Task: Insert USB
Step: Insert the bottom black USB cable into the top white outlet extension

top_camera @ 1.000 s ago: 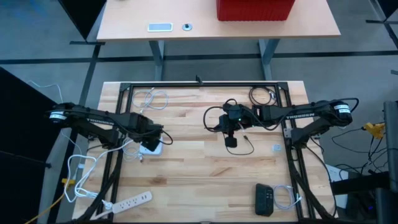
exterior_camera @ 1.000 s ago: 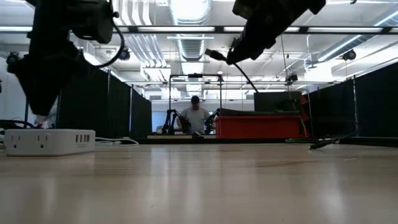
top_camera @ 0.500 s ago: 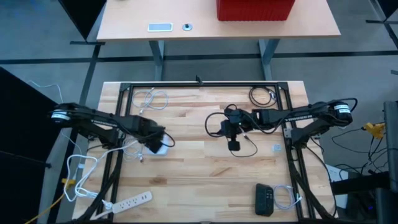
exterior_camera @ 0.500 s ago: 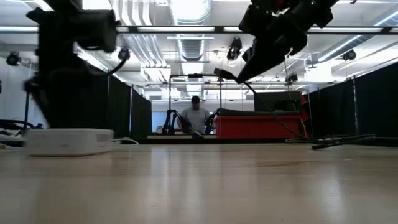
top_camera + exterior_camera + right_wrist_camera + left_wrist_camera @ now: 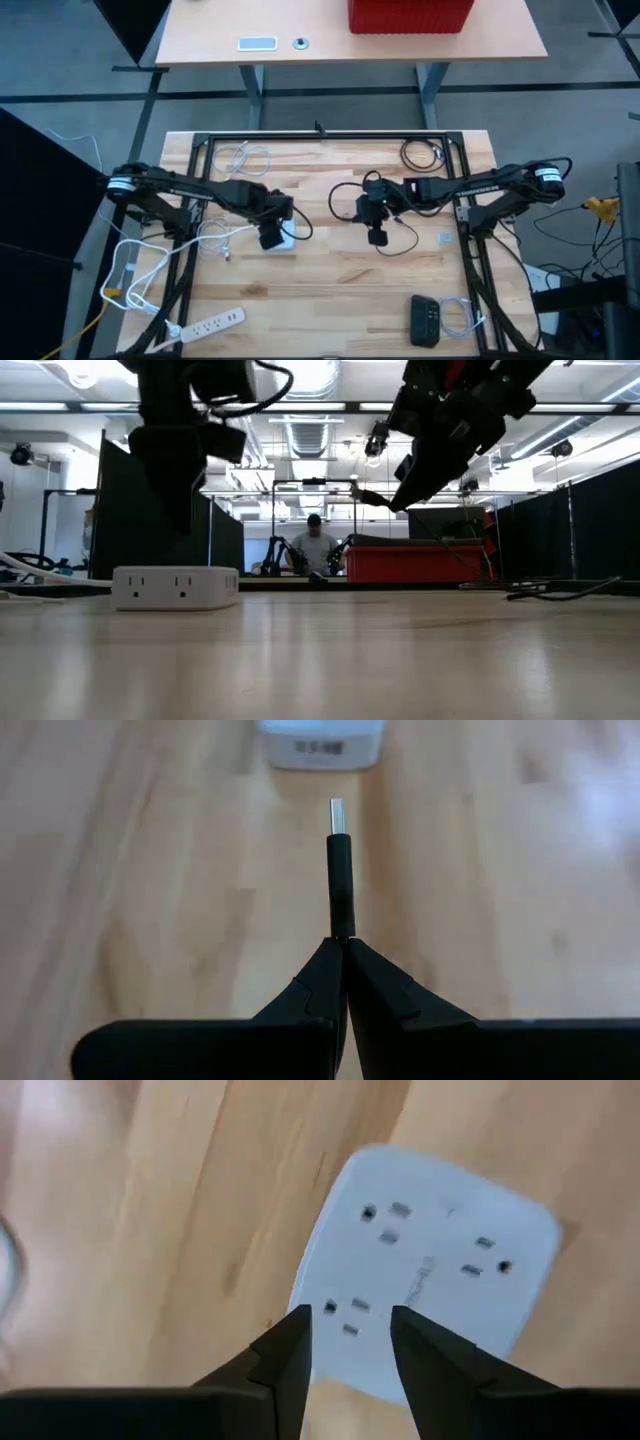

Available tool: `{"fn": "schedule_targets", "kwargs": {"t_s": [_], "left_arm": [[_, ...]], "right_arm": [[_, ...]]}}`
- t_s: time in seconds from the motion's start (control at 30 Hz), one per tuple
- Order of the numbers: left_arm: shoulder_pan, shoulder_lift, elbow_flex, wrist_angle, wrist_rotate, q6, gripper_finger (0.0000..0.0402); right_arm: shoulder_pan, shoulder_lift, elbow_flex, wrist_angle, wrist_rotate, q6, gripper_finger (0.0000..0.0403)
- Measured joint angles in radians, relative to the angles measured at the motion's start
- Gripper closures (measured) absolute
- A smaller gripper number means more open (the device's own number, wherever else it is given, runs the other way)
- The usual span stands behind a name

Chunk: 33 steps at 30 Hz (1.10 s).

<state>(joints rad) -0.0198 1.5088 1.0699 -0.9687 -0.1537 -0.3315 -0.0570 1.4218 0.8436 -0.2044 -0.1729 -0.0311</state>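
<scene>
A white power hub (image 5: 285, 238) lies flat on the wooden table, left of centre. Its outlets (image 5: 176, 586) face the near edge and its small ports (image 5: 320, 747) face the right gripper. My left gripper (image 5: 272, 236) (image 5: 350, 1335) stands over the hub's left end, fingers a little apart. To the hub's right and above the table, my right gripper (image 5: 368, 212) (image 5: 343, 942) is shut on a black USB plug (image 5: 342, 880). The plug's metal tip (image 5: 337, 815) points at the hub from a short way off. The black cable (image 5: 400, 243) trails onto the table. My left gripper comes from above, slanting from the table's left, with both fingertips (image 5: 298, 1342) just above the hub's left end (image 5: 345, 1370). The hub rests flat on the table. My right gripper pinches the plug's black body at its rear end (image 5: 342, 928) between its two fingertips. The fingers lie along the plug, pointing toward the table's left. The plug sticks straight out ahead of them, clear of the table (image 5: 365, 494).
A white power strip (image 5: 207, 324) lies near the front left. A black device (image 5: 427, 320) with a white cable lies front right. Coiled cables (image 5: 243, 158) (image 5: 422, 153) sit along the far side, inside the black frame (image 5: 320, 135). A person (image 5: 315, 543) shows in the room behind.
My left gripper has gone toward the table's right edge. The hub has slid along the table with it and turned, so that its outlet side now faces the near edge. My right gripper has come down a little with the plug, still shut.
</scene>
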Motion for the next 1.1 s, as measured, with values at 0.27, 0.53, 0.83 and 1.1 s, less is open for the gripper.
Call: {"fn": "schedule_targets", "kwargs": {"t_s": [0.27,0.53,0.83,1.1], "left_arm": [[-0.021,0.055,0.229,-0.041,-0.057,0.251,0.0288],[-0.140,0.098,0.431,-0.169,-0.313,0.628,0.0290],[-0.222,0.093,0.498,-0.021,-0.505,1.100,0.0261],[-0.229,0.092,0.506,0.112,-0.653,1.354,0.0241]], "right_arm": [[-0.050,0.117,0.000,0.100,-0.414,0.137,0.0403],[-0.202,0.240,0.000,0.314,-0.933,0.445,0.0403],[-0.231,0.306,0.059,0.641,-1.144,0.763,0.0403],[-0.232,0.303,0.235,0.694,-1.060,0.915,0.0403]]}}
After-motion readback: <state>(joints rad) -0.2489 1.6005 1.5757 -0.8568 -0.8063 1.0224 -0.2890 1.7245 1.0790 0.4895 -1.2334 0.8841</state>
